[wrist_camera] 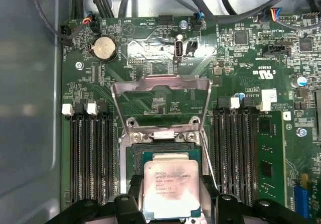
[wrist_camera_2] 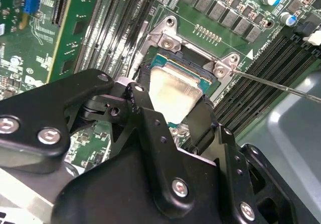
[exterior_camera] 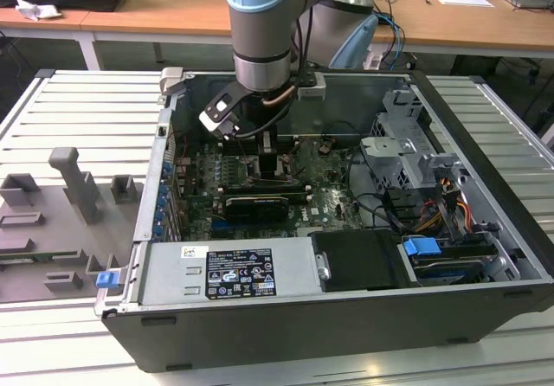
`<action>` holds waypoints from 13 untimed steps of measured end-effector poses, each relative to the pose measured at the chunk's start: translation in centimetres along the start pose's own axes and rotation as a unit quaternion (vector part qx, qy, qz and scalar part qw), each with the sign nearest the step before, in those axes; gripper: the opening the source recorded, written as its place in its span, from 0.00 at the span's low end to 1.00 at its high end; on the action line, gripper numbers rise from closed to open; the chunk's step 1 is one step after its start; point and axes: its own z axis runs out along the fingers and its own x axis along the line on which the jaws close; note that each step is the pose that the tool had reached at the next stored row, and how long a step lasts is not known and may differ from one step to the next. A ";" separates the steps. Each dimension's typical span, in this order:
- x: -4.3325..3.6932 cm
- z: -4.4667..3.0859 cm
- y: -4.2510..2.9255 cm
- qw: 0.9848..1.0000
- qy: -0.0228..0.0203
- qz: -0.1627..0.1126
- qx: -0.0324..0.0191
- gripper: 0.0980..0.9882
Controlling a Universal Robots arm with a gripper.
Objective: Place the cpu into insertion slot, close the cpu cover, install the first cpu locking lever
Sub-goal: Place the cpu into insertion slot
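The cpu [wrist_camera: 170, 189], a flat square chip with a dull silver top, sits between my gripper's [wrist_camera: 171, 184] black fingers [wrist_camera: 134, 190], directly over the insertion slot [wrist_camera: 131, 151] on the green motherboard. In the second wrist view the cpu [wrist_camera_2: 173, 91] lies level within the socket frame [wrist_camera_2: 168, 40], with the gripper [wrist_camera_2: 175, 88] closed on its two opposite edges. The cpu cover [wrist_camera: 160, 85], a thin silvery frame, stands raised on its hinge beyond the socket. A thin locking lever [wrist_camera_2: 281, 86] sticks out sideways. In the exterior view the gripper [exterior_camera: 268, 168] reaches down inside the open computer case.
Rows of memory slots [wrist_camera: 90, 153] flank the socket on both sides. Black cables [wrist_camera: 100, 3] run along the board's far edge. A drive cage [exterior_camera: 407, 157] and power supply [exterior_camera: 229, 269] crowd the case. A grey fixture tray [exterior_camera: 61, 221] lies at the exterior view's left.
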 end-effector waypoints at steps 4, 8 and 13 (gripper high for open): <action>0.30 0.45 -0.01 1.000 -0.001 0.000 0.001 0.49; 0.45 0.66 0.08 1.000 -0.002 0.000 0.002 0.49; 0.49 0.74 0.11 1.000 -0.003 0.000 0.002 0.49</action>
